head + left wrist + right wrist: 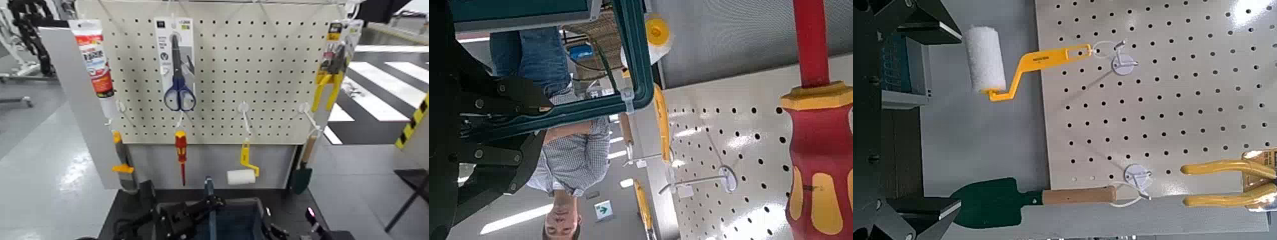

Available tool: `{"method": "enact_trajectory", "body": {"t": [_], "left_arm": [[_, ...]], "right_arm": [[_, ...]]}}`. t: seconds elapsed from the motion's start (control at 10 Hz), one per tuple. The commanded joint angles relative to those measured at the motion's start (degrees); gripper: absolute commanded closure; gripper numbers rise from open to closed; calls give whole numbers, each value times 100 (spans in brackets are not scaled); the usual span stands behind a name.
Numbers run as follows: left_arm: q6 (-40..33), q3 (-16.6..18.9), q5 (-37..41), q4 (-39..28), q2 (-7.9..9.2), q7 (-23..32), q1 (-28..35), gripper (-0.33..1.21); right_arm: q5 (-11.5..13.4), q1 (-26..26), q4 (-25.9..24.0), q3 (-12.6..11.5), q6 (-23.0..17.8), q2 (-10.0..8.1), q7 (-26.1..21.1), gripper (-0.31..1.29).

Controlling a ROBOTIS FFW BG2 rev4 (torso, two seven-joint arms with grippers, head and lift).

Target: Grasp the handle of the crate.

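At the bottom centre of the head view, the handle (209, 186) stands over the crate (242, 200), with the left gripper (219, 202) clamped on it. Its narrow bar could turn or slip in that grip, and an off-centre hold could tip the crate. Lifting may knock the screwdriver (181, 153) or roller (240, 177) above. Lower right, the right gripper (958, 122) waits, jaws apart; drifting inward, it could bump the crate.
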Motion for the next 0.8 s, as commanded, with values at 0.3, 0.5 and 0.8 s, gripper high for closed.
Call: {"method": "enact_trajectory", "body": {"t": [0.3,0.5,0.8], "left_arm": [[-33,-256,368,-129,59,0,34,118],[-15,-291,439,-287,59,26,87,118],[73,-371,711,-410,51,79,175,118]], "right_arm": [[-30,-18,27,15,-18,-17,-1,15],[-30,-18,27,15,-9,-17,-1,15],[-21,-10,27,6,-9,-17,-1,15]]}}
